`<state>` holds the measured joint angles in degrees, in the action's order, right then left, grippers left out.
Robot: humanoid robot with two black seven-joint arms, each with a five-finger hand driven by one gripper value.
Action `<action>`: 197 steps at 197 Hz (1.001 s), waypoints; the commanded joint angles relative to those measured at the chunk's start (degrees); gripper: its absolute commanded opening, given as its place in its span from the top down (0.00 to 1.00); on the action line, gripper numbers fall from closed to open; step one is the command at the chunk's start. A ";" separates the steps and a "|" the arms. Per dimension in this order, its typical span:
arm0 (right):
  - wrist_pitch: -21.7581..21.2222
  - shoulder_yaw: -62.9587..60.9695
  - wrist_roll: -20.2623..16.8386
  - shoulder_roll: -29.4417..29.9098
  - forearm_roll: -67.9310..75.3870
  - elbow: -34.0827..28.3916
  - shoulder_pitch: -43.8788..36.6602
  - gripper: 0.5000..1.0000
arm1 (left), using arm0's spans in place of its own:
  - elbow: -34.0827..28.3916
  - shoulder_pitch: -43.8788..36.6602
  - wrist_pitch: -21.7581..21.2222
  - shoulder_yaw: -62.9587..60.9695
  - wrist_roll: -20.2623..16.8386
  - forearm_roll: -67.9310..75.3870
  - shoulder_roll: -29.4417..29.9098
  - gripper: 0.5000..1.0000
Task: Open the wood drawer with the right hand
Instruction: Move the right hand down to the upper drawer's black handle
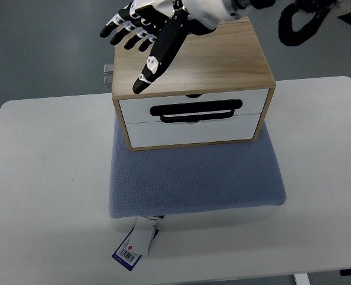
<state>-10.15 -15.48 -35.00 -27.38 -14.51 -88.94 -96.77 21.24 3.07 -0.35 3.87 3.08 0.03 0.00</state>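
Right hand (pixel 157 29) over the drawer box (pixel 190 65), fingers (pixel 153 62) spread, holding nothing. Drawer (pixel 190 110) shut. Box sits on blue cushion (pixel 196 178), tag (pixel 136 244) on desk (pixel 44 178).

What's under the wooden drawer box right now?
The wooden drawer box sits on a blue-grey cushion, which lies on the white table. A tag pokes out at the cushion's front edge. The cushion's covered part is hidden.

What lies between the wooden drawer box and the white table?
In the top view, a blue cushion lies between the drawer box and the table.
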 commanded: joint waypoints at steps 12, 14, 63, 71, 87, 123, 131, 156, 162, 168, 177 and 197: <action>2.15 2.65 0.00 2.33 -1.31 -0.53 3.70 0.12 | 0.11 0.00 -0.01 -0.09 0.00 -0.03 0.00 0.00; 2.15 2.65 0.00 2.33 -1.66 -0.53 3.96 0.12 | 0.11 0.00 -0.01 -0.09 0.00 -0.03 0.00 0.00; -4.26 3.09 0.00 2.33 -15.81 -0.44 10.38 0.12 | -0.24 0.00 -0.01 -0.09 0.00 -0.03 0.00 0.00; -6.61 3.09 0.00 2.07 -18.07 -0.35 11.51 0.12 | -0.24 0.00 -0.01 -0.09 0.00 -0.03 0.00 0.00; -7.25 3.09 0.00 1.81 -19.32 -0.27 12.13 0.12 | -0.24 0.00 -0.01 0.00 0.00 -0.03 0.00 0.00; -8.92 3.18 0.00 1.54 -23.10 0.35 13.01 0.12 | -0.24 0.00 -0.01 -0.09 0.00 -0.03 0.00 0.00; -9.36 3.18 0.00 1.54 -24.33 0.52 13.19 0.12 | -0.24 0.00 -0.01 -0.09 0.00 -0.03 0.00 0.00; -9.98 3.44 0.00 1.45 -27.23 1.14 13.36 0.12 | -0.24 0.00 -0.01 -0.09 0.00 -0.03 0.00 0.00; -9.98 3.62 0.00 1.45 -27.93 1.49 13.36 0.12 | -0.33 0.00 -0.01 -0.09 0.00 -0.03 0.00 0.00; -9.98 3.62 0.00 1.45 -28.11 1.58 13.36 0.12 | -0.24 0.00 -0.01 0.00 0.00 -0.03 0.00 0.00; -10.06 3.70 0.00 1.19 -28.82 2.02 13.54 0.12 | -0.24 0.00 -0.01 -0.09 0.00 -0.03 0.00 0.00; -10.41 3.70 0.00 0.75 -29.52 2.28 14.59 0.12 | -0.24 0.00 -0.01 -0.09 0.00 -0.03 0.00 0.00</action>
<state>-20.19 -11.82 -35.00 -26.20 -43.07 -87.03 -83.14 21.00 3.07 -0.35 3.82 3.08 -0.01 0.00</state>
